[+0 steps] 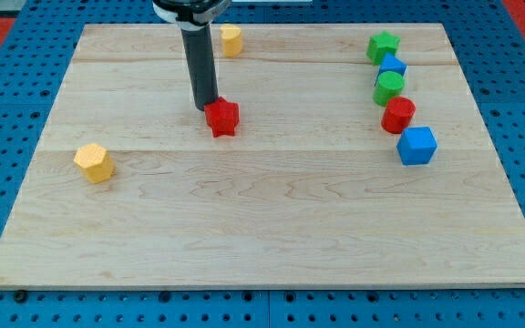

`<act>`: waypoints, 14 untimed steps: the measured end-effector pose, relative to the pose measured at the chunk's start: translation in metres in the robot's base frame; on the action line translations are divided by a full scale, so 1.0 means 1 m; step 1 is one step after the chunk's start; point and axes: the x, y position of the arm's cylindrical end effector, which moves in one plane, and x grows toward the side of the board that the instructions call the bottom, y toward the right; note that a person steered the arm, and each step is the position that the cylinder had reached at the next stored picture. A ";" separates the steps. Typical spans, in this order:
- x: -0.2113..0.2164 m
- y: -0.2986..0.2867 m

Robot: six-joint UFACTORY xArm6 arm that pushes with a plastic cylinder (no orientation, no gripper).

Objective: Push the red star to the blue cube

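The red star (pixel 222 117) lies on the wooden board (pixel 262 219), left of the middle. My tip (pixel 206 107) stands right at the star's upper left edge, touching it or nearly so. The blue cube (pixel 416 145) lies far to the view's right, at the bottom of a column of blocks. The star and the cube are far apart.
Above the blue cube stand a red cylinder (pixel 397 116), a green cylinder (pixel 389 88), a smaller blue block (pixel 392 66) and a green star (pixel 383 46). A yellow hexagonal block (pixel 94 162) lies at the left. A yellow block (pixel 231 39) lies at the top, right of the rod.
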 end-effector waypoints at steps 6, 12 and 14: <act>0.056 0.119; 0.063 0.184; 0.066 0.216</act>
